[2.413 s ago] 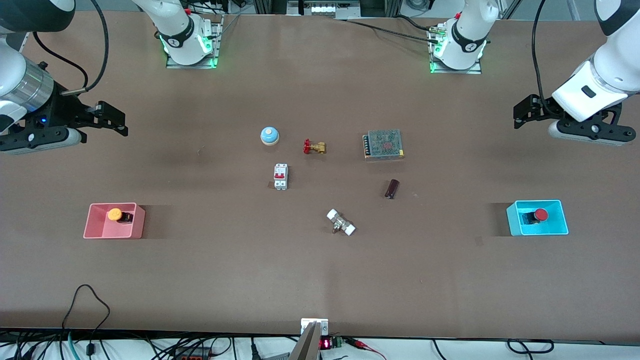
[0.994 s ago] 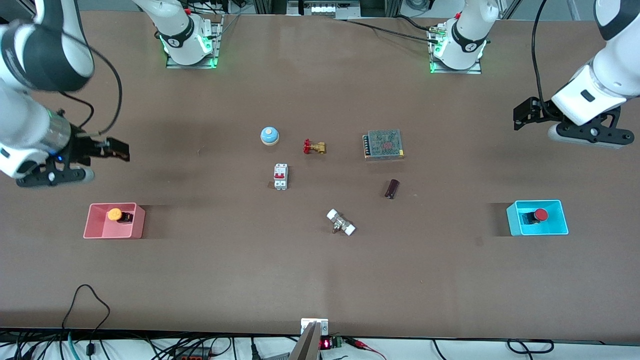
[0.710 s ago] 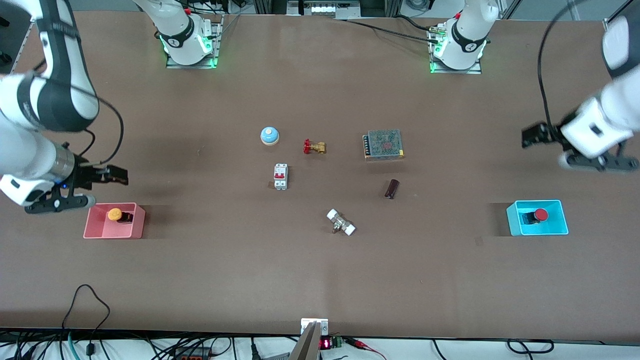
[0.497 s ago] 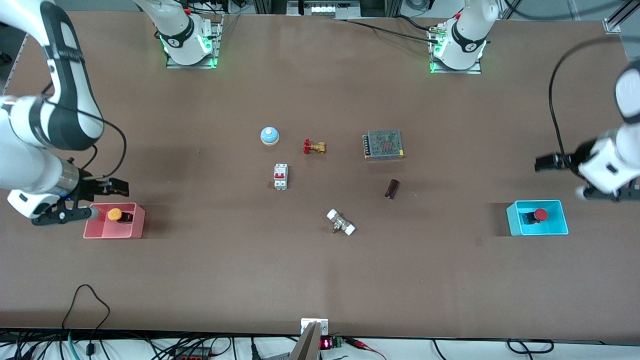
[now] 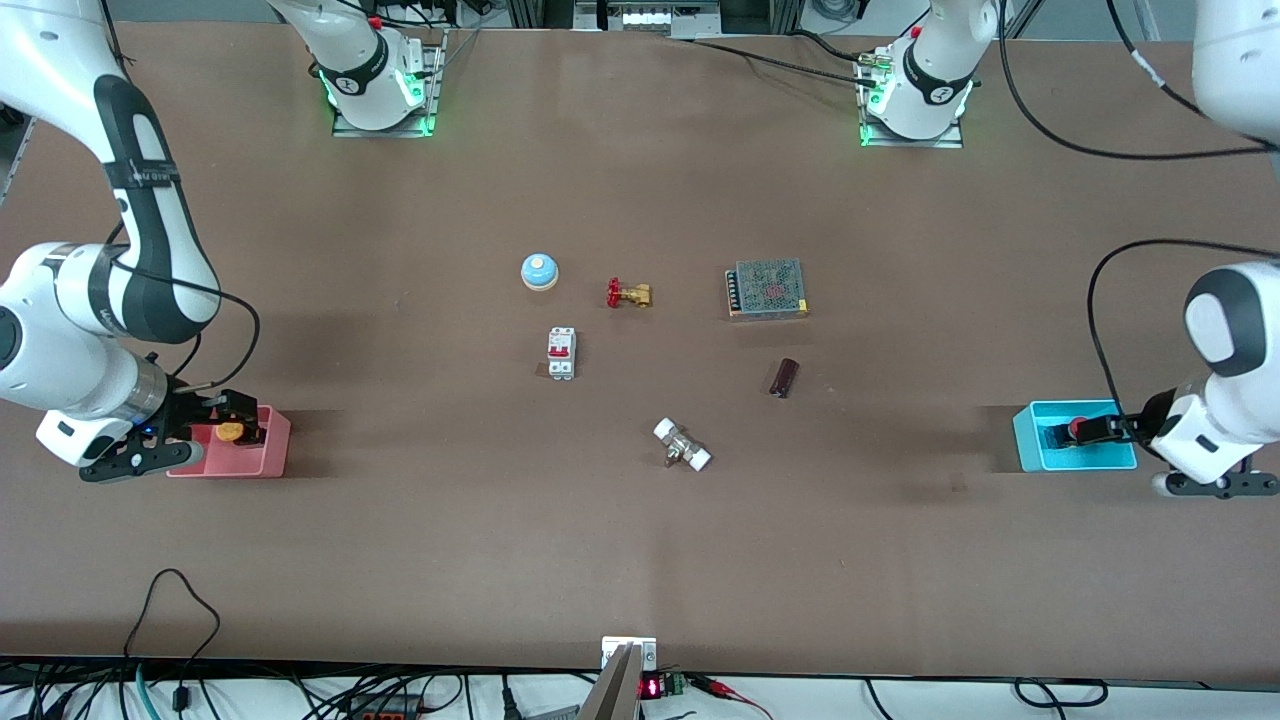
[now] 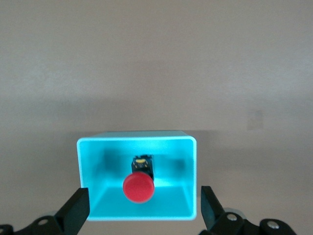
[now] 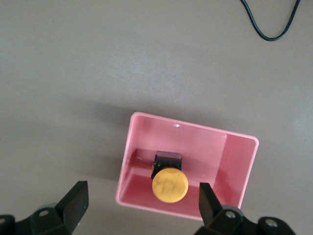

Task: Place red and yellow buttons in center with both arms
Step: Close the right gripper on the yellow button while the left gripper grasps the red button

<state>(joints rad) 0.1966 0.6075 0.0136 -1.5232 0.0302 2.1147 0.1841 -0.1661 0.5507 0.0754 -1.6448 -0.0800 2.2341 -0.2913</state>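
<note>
Two buttons approached in trays

Left gripper [image 6: 142, 218] is held wide open over the cyan tray [image 6: 188, 176], where the red button [image 6: 138, 186] lies. Right gripper [image 7: 142, 215], also spread wide, is held over the pink tray [image 7: 234, 166] containing the yellow button [image 7: 169, 186].

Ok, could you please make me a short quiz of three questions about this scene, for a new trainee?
1. True or false: the red button lies in the cyan tray.
2. Which gripper is over the pink tray? A) the left gripper B) the right gripper C) neither
3. Fill in: the yellow button is seen between the open fingers of the ______ gripper.

Key
1. True.
2. B: the right gripper is over the pink tray at the right arm's end of the table; the left gripper is over the cyan tray.
3. Right. Both grippers are open and neither button is gripped yet.
</note>
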